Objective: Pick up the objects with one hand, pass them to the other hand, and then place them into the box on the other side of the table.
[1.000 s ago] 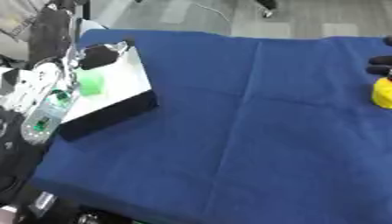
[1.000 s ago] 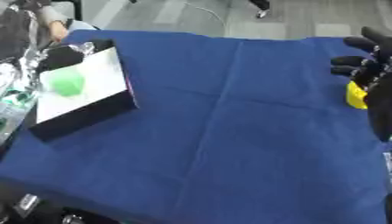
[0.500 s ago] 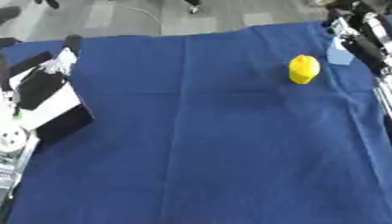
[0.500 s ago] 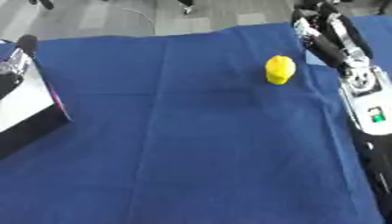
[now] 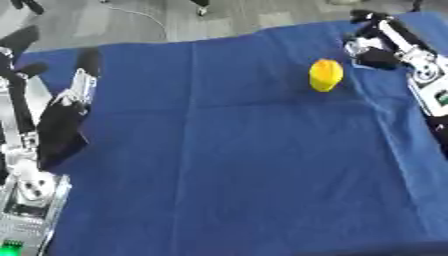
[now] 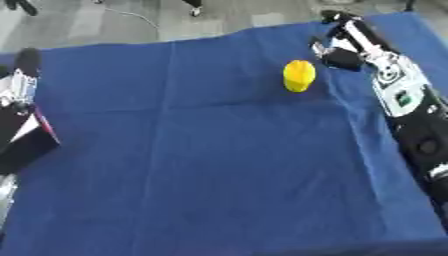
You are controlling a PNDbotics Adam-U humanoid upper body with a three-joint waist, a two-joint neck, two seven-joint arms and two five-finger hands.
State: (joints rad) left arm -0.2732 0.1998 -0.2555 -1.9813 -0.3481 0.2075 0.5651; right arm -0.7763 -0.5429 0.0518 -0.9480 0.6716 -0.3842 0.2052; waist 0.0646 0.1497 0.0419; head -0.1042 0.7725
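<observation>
A yellow rounded object (image 5: 325, 75) lies on the blue cloth at the far right. My right hand (image 6: 339, 46) hovers just to its right near the table's far edge, apart from it, with its fingers relaxed and nothing in them. The box (image 5: 58, 131), black outside and white inside, stands at the left edge. My left hand (image 5: 21, 41) is above the box's far end with its dark fingers spread and open, its arm partly covering the box. The box's inside is mostly hidden.
The blue cloth (image 5: 227, 165) covers the whole table, with folds running across it. My right forearm (image 6: 404, 100) lies along the right edge. Grey floor and cables show beyond the far edge.
The camera has swung right, so the box slid to the left edge and the yellow object came into fuller view. My right hand stays close beside that object.
</observation>
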